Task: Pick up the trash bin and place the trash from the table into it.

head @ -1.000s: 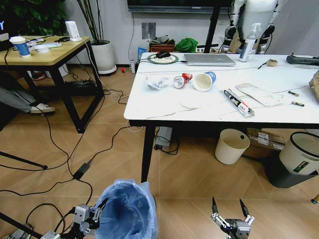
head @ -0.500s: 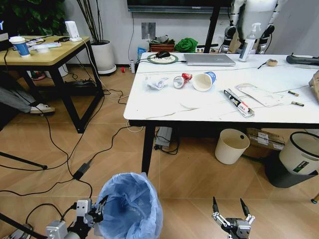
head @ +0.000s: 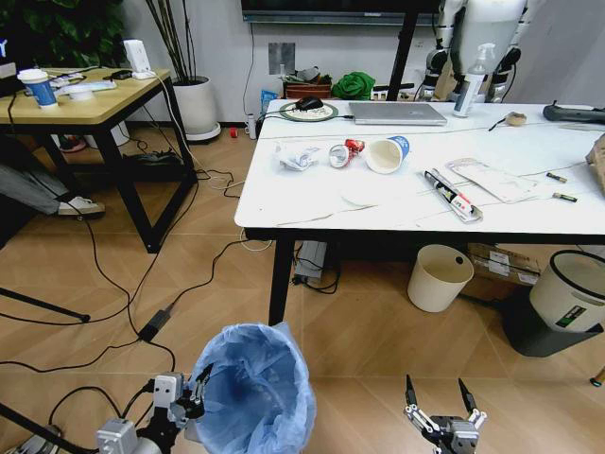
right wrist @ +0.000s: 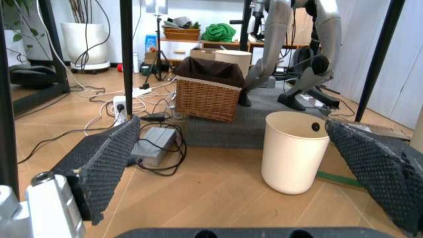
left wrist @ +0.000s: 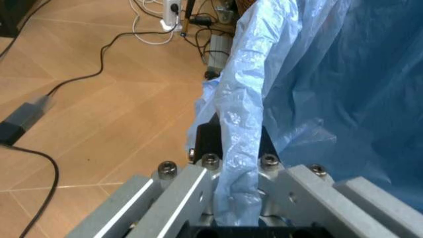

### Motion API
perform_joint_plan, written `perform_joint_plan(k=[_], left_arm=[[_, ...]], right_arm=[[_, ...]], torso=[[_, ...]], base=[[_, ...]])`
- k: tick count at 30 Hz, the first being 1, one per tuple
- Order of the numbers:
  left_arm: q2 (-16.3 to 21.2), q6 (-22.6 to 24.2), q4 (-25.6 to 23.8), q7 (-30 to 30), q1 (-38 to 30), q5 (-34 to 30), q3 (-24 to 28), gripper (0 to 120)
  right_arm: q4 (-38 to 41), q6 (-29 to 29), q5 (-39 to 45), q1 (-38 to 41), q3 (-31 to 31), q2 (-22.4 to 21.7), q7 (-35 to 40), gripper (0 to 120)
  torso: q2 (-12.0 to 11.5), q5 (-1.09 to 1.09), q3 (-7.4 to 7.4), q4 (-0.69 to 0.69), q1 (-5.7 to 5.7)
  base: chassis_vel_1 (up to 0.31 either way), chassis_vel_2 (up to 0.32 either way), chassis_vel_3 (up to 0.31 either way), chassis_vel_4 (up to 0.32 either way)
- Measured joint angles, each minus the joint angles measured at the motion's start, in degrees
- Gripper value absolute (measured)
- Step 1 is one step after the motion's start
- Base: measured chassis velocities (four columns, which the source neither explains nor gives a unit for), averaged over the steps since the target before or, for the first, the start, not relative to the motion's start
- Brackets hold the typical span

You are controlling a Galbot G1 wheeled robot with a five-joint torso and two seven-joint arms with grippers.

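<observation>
The trash bin [head: 253, 388], lined with a crinkled blue bag, is low in the head view in front of the table [head: 312, 203]. My left gripper [head: 194, 395] is shut on the bin's left rim. In the left wrist view the left gripper [left wrist: 235, 148] pinches a fold of the blue bag [left wrist: 317, 74]. My right gripper [head: 441, 399] hangs open near the floor, and its pads [right wrist: 106, 163] stand wide apart. The trash lies on the table: crumpled white paper [head: 300, 156], a crushed red-white can [head: 344, 152], a paper cup [head: 386, 153] and a flat white packet [head: 492, 178].
A cream bucket [head: 440, 277] and a cream bin with a black rim [head: 570, 291] stand under the table. A silver laptop [head: 397, 113] sits at the table's back. A wooden desk [head: 85, 99] is at the left, with cables [head: 142, 284] across the floor. A wicker basket [right wrist: 208, 94] stands beyond the bucket.
The trash bin has risen a little and shifted right in the head view, held by my left gripper. The right gripper has barely moved.
</observation>
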Motion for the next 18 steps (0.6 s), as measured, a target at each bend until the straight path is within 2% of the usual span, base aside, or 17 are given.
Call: perform_joint_plan(k=[6, 18], left_arm=[[-0.04, -0.76, -0.03, 0.72, 0.28, -0.38, -0.07, 0], [-1.24, -1.41, -1.38, -0.66, 0.27, 3.95, 1.97, 0]], right_arm=[[-0.54, -0.02, 0.0, 0.69, -0.16, 0.0, 0.0, 100], [-0.78, 0.11, 0.9, 1.28, -0.19, 0.0, 0.0, 100]], torso=[[0.0, 0.0, 0.0, 0.0, 0.0], [0.0, 0.0, 0.0, 0.0, 0.0]], base=[[0.0, 0.0, 0.0, 0.0], [0.0, 0.0, 0.0, 0.0]])
